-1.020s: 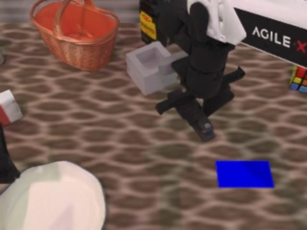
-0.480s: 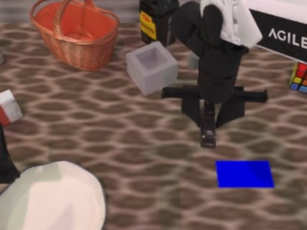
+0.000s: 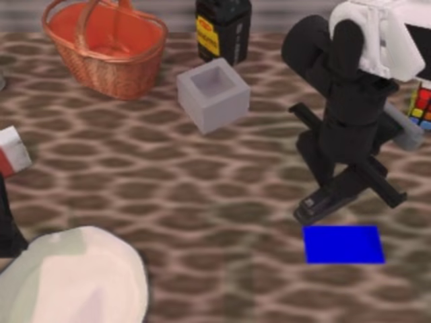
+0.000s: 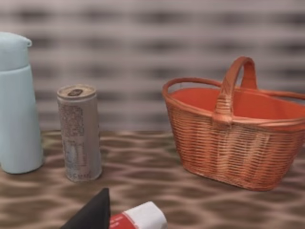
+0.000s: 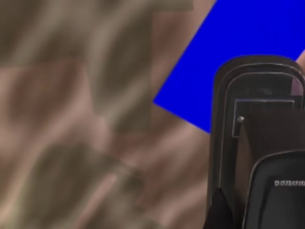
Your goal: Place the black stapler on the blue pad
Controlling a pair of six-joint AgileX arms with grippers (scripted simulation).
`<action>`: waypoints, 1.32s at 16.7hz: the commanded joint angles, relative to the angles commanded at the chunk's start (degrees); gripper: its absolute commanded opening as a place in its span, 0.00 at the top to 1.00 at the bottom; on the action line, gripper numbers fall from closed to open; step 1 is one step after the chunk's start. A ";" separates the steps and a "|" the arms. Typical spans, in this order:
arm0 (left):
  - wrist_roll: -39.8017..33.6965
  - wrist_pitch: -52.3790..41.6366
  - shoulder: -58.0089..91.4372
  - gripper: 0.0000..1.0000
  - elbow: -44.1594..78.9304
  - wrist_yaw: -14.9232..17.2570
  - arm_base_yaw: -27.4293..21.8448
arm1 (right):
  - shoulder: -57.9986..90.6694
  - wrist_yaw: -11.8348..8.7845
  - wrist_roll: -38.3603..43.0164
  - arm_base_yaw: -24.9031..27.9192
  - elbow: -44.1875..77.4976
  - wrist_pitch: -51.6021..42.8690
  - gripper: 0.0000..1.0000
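The black stapler [image 3: 322, 203] hangs just above the table, tilted, its low end close to the back left corner of the blue pad [image 3: 343, 244]. My right gripper [image 3: 347, 188] is shut on it from above. In the right wrist view the stapler [image 5: 259, 143] fills the lower right, with the blue pad [image 5: 238, 57] right beyond its tip. My left arm [image 3: 5, 225] stays parked at the table's left edge.
An orange basket [image 3: 108, 47], a grey hollow cube [image 3: 213, 94] and a black bottle with a yellow label [image 3: 222, 30] stand at the back. A colour cube [image 3: 423, 108] is at the right edge. A red-white box [image 3: 12, 151] and a pale rounded object [image 3: 67, 276] sit at the left.
My right gripper has carried the stapler to the right and toward the front, turning it. Its low end now sits by the pad's back left corner.
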 joint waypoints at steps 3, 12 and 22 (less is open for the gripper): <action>0.00 0.00 0.00 0.00 0.00 0.00 0.00 | -4.20 0.08 14.77 -1.15 -4.77 1.32 1.00; 0.00 0.00 0.00 0.00 0.00 0.00 0.00 | -9.82 0.13 28.17 -2.58 -10.09 3.61 1.00; 0.00 0.00 0.00 0.00 0.00 0.00 0.00 | -4.64 0.18 28.04 -2.54 -19.78 19.15 1.00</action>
